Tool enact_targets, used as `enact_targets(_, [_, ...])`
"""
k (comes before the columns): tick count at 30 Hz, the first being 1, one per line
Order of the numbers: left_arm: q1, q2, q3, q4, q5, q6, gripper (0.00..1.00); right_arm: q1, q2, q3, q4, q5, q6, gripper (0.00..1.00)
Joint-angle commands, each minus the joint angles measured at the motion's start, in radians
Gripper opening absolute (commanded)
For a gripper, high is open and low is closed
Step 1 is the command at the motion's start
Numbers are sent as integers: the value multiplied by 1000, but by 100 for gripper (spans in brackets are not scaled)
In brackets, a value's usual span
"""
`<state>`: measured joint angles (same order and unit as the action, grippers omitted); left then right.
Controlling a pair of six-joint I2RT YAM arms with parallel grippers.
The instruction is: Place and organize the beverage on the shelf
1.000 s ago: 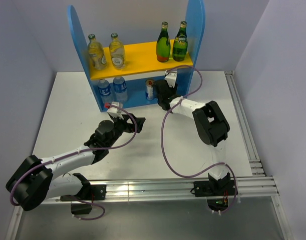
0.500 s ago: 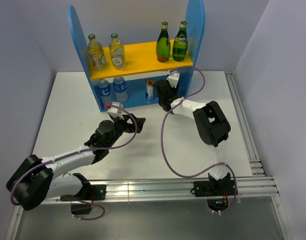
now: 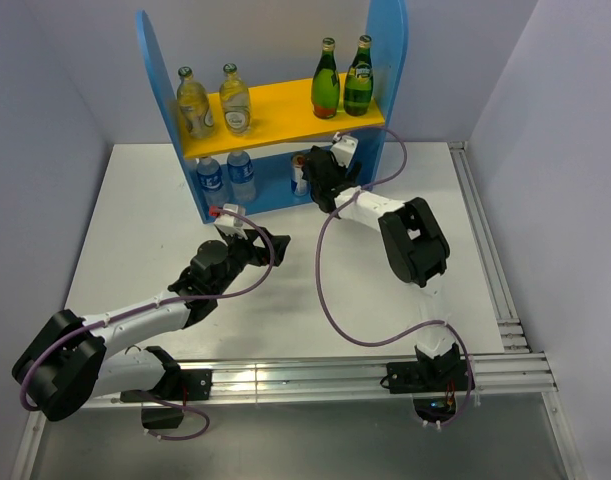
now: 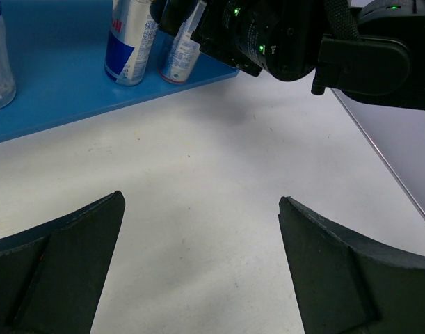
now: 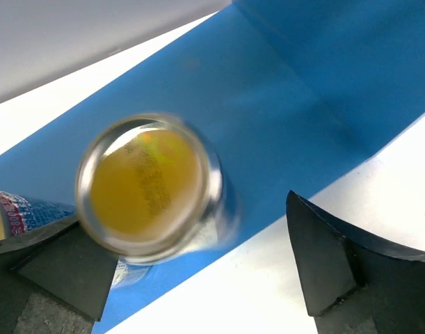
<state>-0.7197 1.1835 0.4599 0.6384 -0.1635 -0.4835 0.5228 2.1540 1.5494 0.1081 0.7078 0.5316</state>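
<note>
Top centre of the overhead view: the two-level shelf [image 3: 275, 110], with tall blue round-topped side panels, a yellow upper board and a blue base, stands on the white table [image 3: 145, 230]. The right gripper [image 3: 315, 172] reaches into the right end of its lower level, black fingers spread wide and gripping nothing.

In the right wrist view, a silver drinks can [image 5: 151, 186] with a gold-tinted end appears end-on and blurred at centre left, over the blue base. It lies close to the finger at lower left, with clear space between it and the finger at lower right. Whether it touches the nearer finger cannot be told.

At the upper left of the left wrist view, the same can sits near the front edge of the base. It appears to lean, its top hidden behind the right gripper. Just beside it, to the left, stands an upright blue-and-silver energy drink can [image 4: 132, 35].

The left gripper [image 4: 202, 202] hangs over bare table in front of the shelf, left of centre in the overhead view, its jaws wide apart and empty.

On the yellow board, two clear glass bottles [image 3: 190, 102] stand at the left end and two green glass bottles [image 3: 328, 82] at the right. Two plastic water bottles with blue labels [image 3: 210, 180] stand at the left of the lower level.
</note>
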Motion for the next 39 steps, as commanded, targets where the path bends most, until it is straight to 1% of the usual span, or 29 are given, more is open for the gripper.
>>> enact_targets(1, [-4,-25,3,18,-11,17,99,-7,-20,72,58,-11,-25,100])
enact_targets(9, [-4,-27,3,20,-5,14,99,-7,-68,9,82,-10,-30,100])
enact_targets(12, [-4,-25,6,20,-5,14,99,-7,-106,-40,91,-21,-25,100])
enact_targets(14, [-4,-27,6,21,-5,16,99,-7,-134,-101,120,-31,-28,100])
enact_targets(18, [-4,-30,8,21,-7,16,99,-6,-212,-228,209,-140,-90,100])
enact_targets(21, [-6,-30,8,21,-8,16,99,-4,-250,-276,255,-189,-140,100])
enact_targets(24, [-6,-28,8,17,-14,16,99,-6,-293,-333,228,-232,-153,100])
enact_targets(25, [-6,-30,13,11,-18,17,99,-6,-310,-348,190,-241,-138,100])
enact_targets(27, [-7,-39,17,-5,-34,22,99,3,-405,-388,141,-249,-118,100])
enact_targets(28, [-9,-50,32,-49,-45,20,99,11,-454,-435,118,-243,-99,100])
enact_targets(29, [-11,-89,46,-86,-60,17,99,20,-570,-455,72,-232,-69,100])
enact_targets(30, [-12,-120,69,-145,-112,11,99,45,-632,-469,55,-234,-73,100])
enact_targets(31, [-14,-158,118,-251,-148,0,99,61,-695,-471,33,-220,-90,100])
enact_targets(32, [-20,-251,147,-319,-192,-3,99,87,-805,-459,-32,-165,-134,100])
enact_targets(33, [-21,-299,179,-374,-255,-3,99,141,-854,-415,-71,-145,-154,100])
enact_targets(34, [-21,-346,239,-422,-287,9,99,163,-899,-390,-100,-133,-183,100])
enact_targets(35, [-23,-425,265,-498,-309,26,99,184,-969,-364,-190,-131,-191,100])
enact_targets(36, [-23,-453,317,-522,-324,45,99,196,-1002,-320,-221,-158,-196,100])
enact_targets(37, [-21,-473,348,-552,-350,75,99,210,-1032,-308,-244,-169,-203,100])
enact_targets(38, [-23,-485,377,-610,-361,79,99,215,-1084,-296,-284,-194,-206,100])
enact_targets(39, [-23,-486,416,-627,-372,80,99,217,-1106,-279,-298,-212,-208,100])
